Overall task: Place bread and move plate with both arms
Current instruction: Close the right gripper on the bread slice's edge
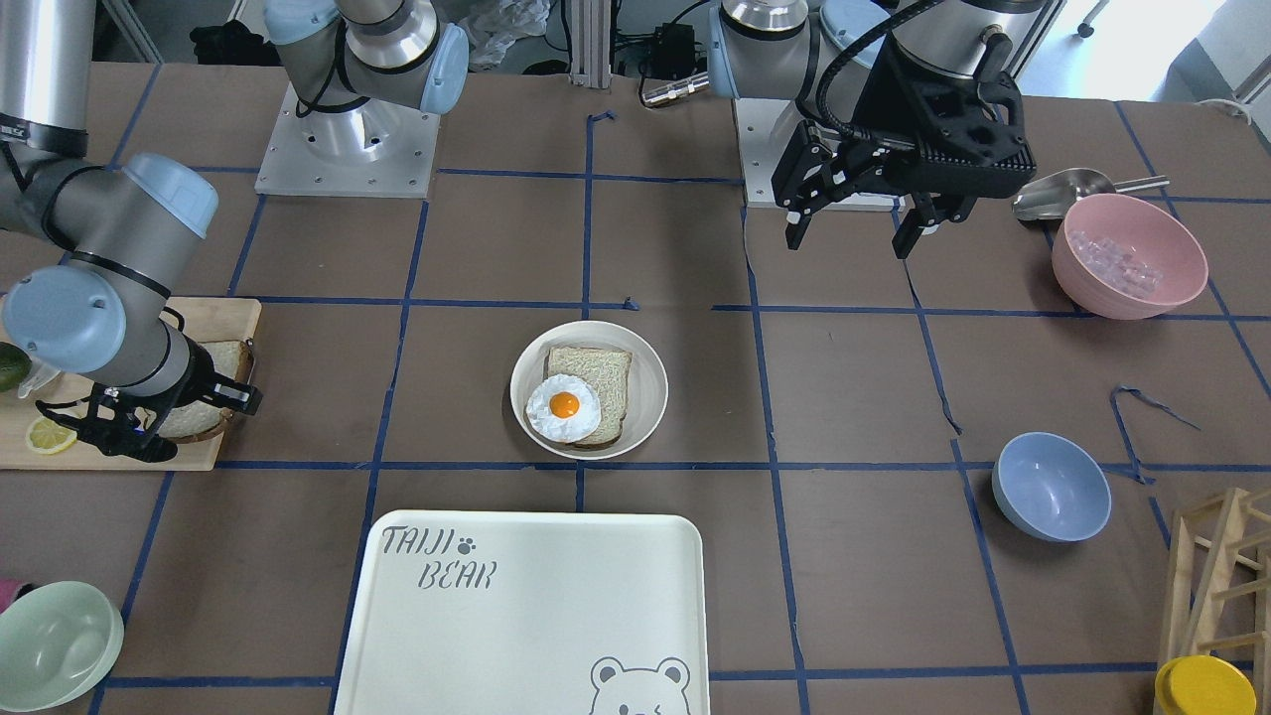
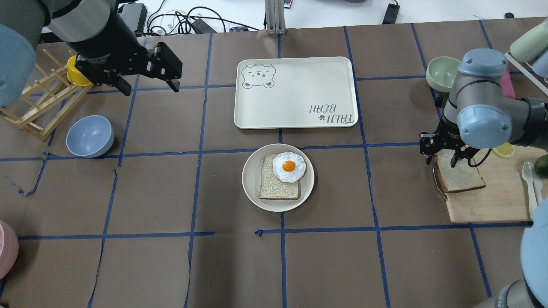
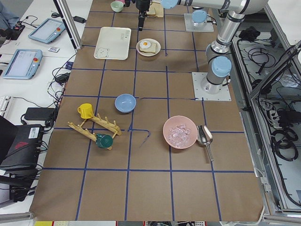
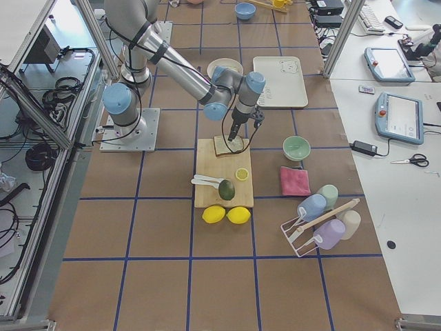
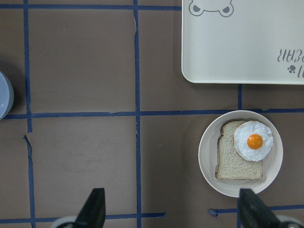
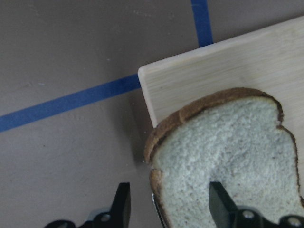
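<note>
The bread [image 2: 464, 177] lies on a wooden cutting board [image 2: 492, 207] at the table's right. My right gripper [image 2: 441, 161] is open and low over the slice's far left corner. In the right wrist view one finger [image 6: 219, 203] is over the bread [image 6: 223, 152] and the other hangs off the board's edge. The plate [image 2: 250, 179] sits mid-table and holds a paler slice [image 2: 274, 188] topped by a fried egg [image 2: 289, 167]. My left gripper [image 2: 150, 87] is open and empty, high above the table's left; its wrist view shows the plate [image 5: 206, 156] far off.
A cream bear-print tray [image 2: 295, 92] lies just beyond the plate. A blue bowl [image 2: 90, 136] and a wooden rack [image 2: 38, 107] are on the left. A green bowl [image 2: 443, 72] stands beyond the board. A pink bowl [image 1: 1129, 256] with a scoop sits near the left arm's base.
</note>
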`<act>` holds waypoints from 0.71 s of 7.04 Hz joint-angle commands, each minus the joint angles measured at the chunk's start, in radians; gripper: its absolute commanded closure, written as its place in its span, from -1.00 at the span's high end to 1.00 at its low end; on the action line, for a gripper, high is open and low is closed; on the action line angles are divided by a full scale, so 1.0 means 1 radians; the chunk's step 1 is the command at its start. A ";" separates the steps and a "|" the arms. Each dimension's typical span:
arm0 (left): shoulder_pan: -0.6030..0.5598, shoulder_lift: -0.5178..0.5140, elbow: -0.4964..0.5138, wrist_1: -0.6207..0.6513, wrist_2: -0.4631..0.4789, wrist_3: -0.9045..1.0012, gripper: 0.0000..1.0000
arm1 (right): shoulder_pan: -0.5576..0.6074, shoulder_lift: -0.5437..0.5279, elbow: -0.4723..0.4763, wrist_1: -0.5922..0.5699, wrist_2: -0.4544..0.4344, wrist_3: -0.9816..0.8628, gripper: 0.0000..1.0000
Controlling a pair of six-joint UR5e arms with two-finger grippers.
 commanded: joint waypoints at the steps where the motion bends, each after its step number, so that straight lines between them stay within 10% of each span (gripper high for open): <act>1: 0.000 0.000 -0.001 0.000 0.000 0.000 1.00 | 0.000 0.009 0.000 -0.011 0.000 0.015 0.03; 3: -0.001 0.000 -0.001 0.000 0.000 0.000 1.00 | 0.000 0.009 -0.003 -0.009 0.001 0.017 -0.80; 5: -0.001 0.000 -0.001 0.000 0.002 0.000 1.00 | 0.000 0.002 -0.011 -0.005 0.012 0.012 -1.00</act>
